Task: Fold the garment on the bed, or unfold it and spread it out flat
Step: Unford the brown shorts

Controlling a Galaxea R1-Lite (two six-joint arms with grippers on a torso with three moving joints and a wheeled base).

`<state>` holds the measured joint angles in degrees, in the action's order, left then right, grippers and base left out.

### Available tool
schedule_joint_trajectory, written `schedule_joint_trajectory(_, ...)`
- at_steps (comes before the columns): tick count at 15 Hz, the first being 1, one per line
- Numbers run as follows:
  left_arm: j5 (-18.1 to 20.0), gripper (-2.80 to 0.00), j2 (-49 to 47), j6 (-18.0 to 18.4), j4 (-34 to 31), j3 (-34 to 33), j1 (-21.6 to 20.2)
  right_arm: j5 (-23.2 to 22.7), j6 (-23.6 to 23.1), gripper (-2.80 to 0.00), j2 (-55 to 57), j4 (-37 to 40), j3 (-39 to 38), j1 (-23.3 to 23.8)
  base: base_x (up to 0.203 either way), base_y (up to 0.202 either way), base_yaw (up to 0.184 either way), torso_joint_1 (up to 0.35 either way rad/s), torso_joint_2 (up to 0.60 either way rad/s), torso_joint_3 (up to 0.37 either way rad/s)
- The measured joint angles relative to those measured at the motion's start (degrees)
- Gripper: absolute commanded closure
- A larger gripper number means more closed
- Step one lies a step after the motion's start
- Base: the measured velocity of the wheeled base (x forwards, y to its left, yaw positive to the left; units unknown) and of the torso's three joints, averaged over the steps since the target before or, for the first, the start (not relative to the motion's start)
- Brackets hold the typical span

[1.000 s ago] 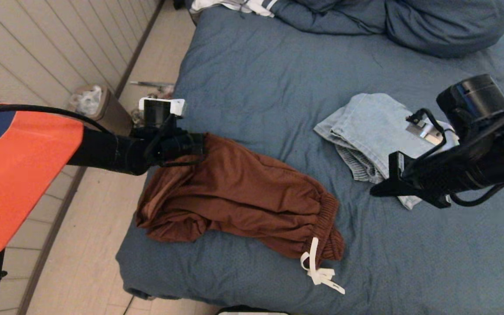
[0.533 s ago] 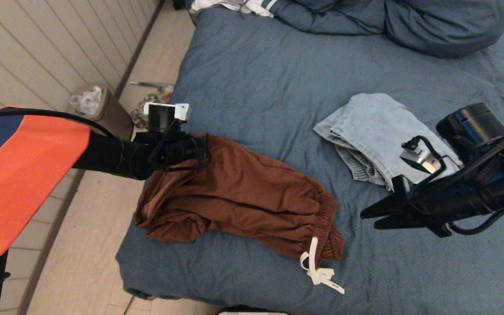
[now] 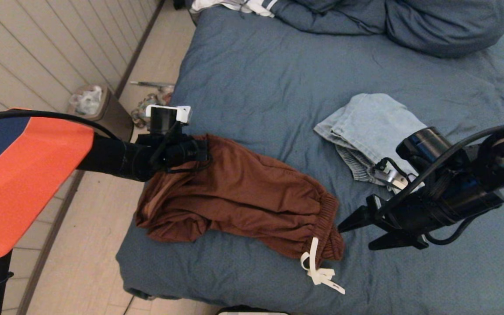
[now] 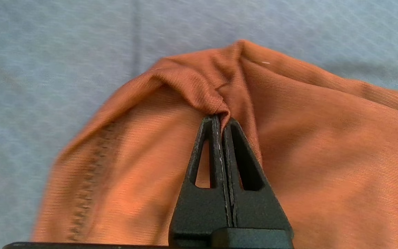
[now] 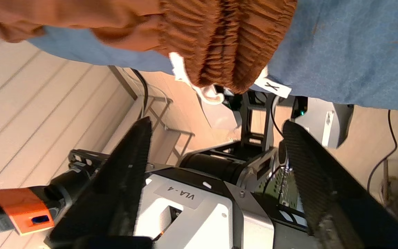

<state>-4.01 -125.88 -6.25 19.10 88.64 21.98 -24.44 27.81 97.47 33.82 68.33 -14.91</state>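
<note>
A rust-brown garment (image 3: 243, 197) with an elastic waistband (image 3: 328, 232) and a white drawstring (image 3: 317, 267) lies crumpled near the front left corner of the bed (image 3: 278, 78). My left gripper (image 4: 221, 119) is shut on a pinched fold at the garment's far left end (image 4: 199, 90); in the head view the wrist (image 3: 177, 151) hides its fingers. My right gripper (image 3: 355, 238) stands open just right of the waistband, not touching it. In the right wrist view the gripper (image 5: 216, 121) has nothing between its fingers, and the waistband (image 5: 226, 41) lies beyond them.
Folded light-blue jeans (image 3: 365, 127) lie behind my right arm. Bunched blue bedding (image 3: 409, 22) and a white striped cloth (image 3: 234, 5) fill the bed's far end. A bin (image 3: 99, 105) stands on the floor by the wall, left of the bed's edge.
My right gripper has come down and leftward from over the jeans to beside the waistband, and its fingers have opened. The left gripper, still gripping the fold, has shifted slightly.
</note>
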Motion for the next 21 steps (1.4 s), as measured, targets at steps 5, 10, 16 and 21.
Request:
schedule_joint_trajectory(5,-0.04,0.0,-0.39,0.02,0.07,0.0,0.14,-0.06,0.06,-2.8,3.97,-2.52,0.25,-0.02,0.0,0.0,0.0,0.0,0.0,0.0)
schedule_joint_trajectory(10,-0.07,0.0,-0.8,-0.2,0.13,-0.05,0.48,0.74,0.74,-2.8,7.88,-11.89,1.83,0.14,0.0,0.0,0.0,0.0,0.0,0.0)
schedule_joint_trajectory(16,-0.07,0.0,-0.85,-0.02,0.13,-0.36,0.92,4.49,0.8,0.0,12.29,-18.78,5.35,-0.18,0.0,0.0,0.0,0.0,0.0,0.0)
schedule_joint_trajectory(21,-0.17,0.0,-0.89,0.04,1.25,-0.61,1.36,6.1,0.86,0.0,13.31,-20.63,6.89,-0.8,0.0,0.0,0.0,0.0,0.0,0.0)
